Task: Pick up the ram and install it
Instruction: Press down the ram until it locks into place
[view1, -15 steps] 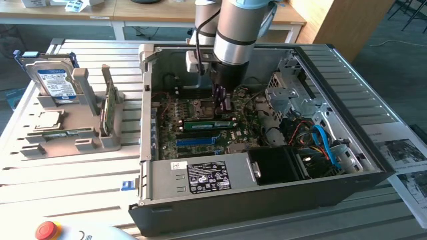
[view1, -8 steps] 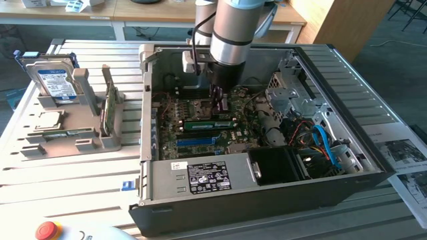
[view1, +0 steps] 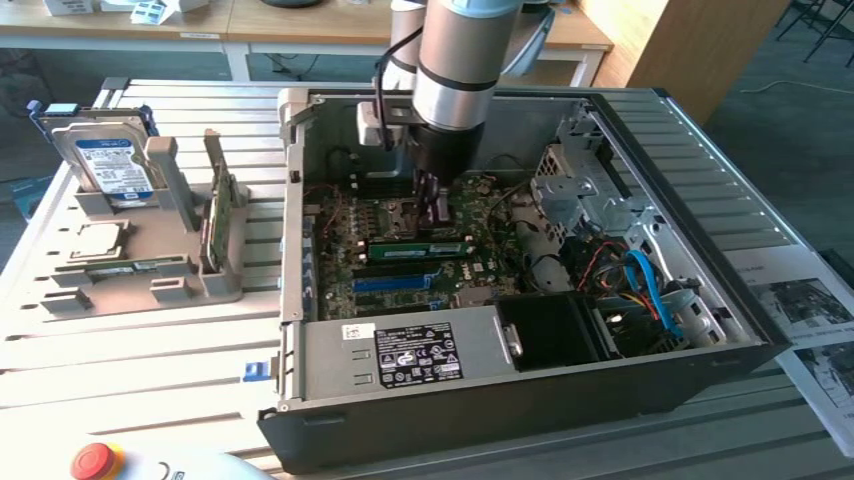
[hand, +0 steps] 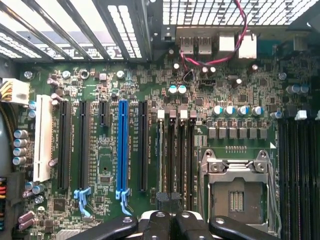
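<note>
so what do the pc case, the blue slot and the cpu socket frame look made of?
Case: sheet metal by the look, dark outside, bare grey inside with punched holes and folded edges.
Blue slot: likely moulded plastic, uniform saturated blue with a slight sheen, lighter blue clips at one end.
Socket frame: probably bare steel, silvery and reflective, with a thin wire lever.

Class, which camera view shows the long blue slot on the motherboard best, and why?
The wrist view. It looks straight down on the blue slot, showing its full length and the clip at one end. In the exterior view it is a slanted blue strip on the motherboard, low inside the case, with no detail.
</note>
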